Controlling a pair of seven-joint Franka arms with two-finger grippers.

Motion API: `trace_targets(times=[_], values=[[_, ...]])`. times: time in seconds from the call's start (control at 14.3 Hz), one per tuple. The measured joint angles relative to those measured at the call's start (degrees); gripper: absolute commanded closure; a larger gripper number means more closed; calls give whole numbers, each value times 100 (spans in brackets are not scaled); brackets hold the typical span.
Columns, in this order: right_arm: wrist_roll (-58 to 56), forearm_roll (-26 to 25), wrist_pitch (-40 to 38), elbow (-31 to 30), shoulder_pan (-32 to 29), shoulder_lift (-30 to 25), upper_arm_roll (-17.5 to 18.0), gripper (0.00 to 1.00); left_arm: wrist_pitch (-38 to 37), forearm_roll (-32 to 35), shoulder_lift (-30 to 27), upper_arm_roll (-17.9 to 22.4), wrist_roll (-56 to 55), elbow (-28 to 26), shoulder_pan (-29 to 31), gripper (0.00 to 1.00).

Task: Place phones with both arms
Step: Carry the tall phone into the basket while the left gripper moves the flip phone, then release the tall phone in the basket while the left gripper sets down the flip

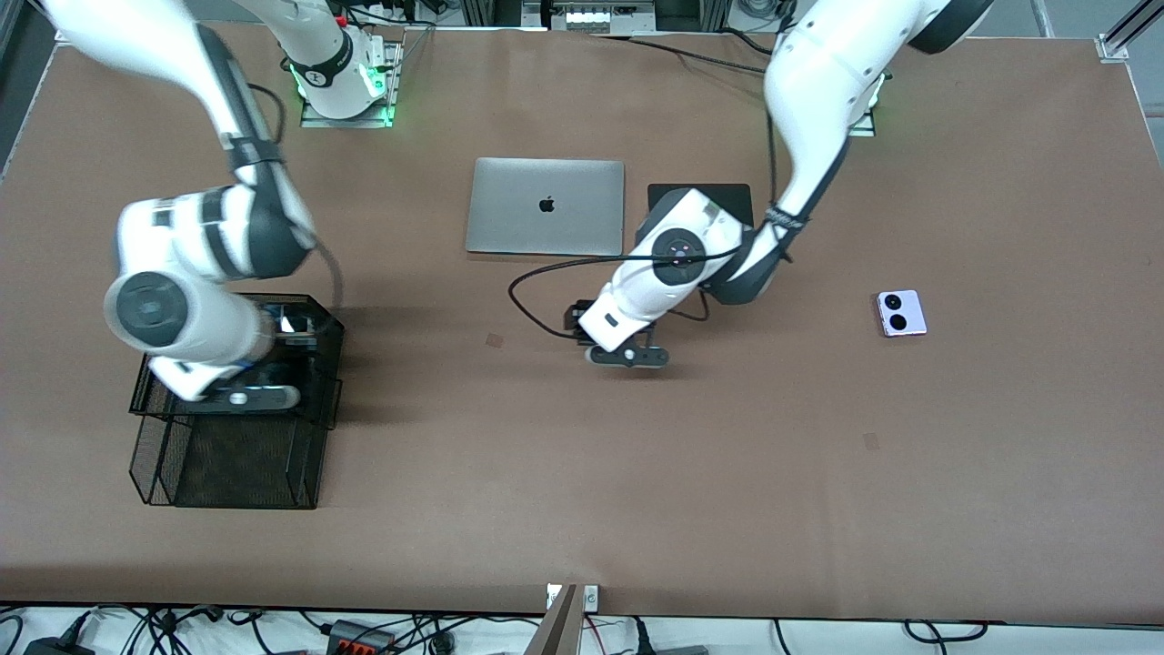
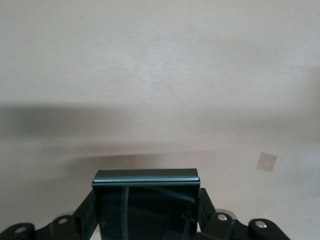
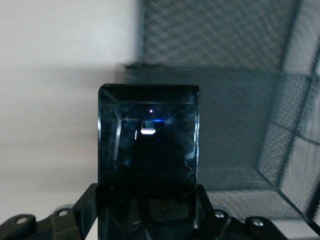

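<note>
My right gripper (image 1: 289,335) is shut on the long black slab phone (image 1: 293,322) and holds it over the black mesh tray (image 1: 236,455). In the right wrist view the slab (image 3: 148,145) stands between the fingers (image 3: 86,205), with the tray's mesh wall (image 3: 240,75) beside it. My left gripper (image 1: 579,320) is over bare table in the middle, shut on the small squarish black flip phone (image 2: 146,200). The lilac-white flip phone (image 1: 901,313) with two black circles lies on the table toward the left arm's end, apart from both grippers.
A closed silver laptop (image 1: 546,206) lies near the robots' bases, with a black pad (image 1: 700,196) beside it, partly under the left arm. The brown table (image 1: 637,500) stretches wide between the tray and the lilac phone.
</note>
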Motion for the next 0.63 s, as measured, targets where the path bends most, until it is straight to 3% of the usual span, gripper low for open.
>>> trace_targets(times=[0.14, 0.21, 0.28, 0.35, 0.63], values=[[-29, 45, -389, -7, -184, -89, 8, 79, 413, 0, 287, -1, -95, 57, -223, 78], [-29, 48, -491, -19, -230, -124, 11, 79, 526, 0, 417, -1, -127, 114, -323, 71], [-29, 52, -520, -30, -256, -138, 12, 79, 582, 0, 525, 0, -135, 179, -382, 6], [-29, 54, -520, -49, -268, -134, 15, 79, 586, 0, 571, 2, -134, 228, -395, 0], [-107, 54, -41, -177, -316, 7, 18, 75, 560, 0, 554, 22, -130, 324, -360, 0]])
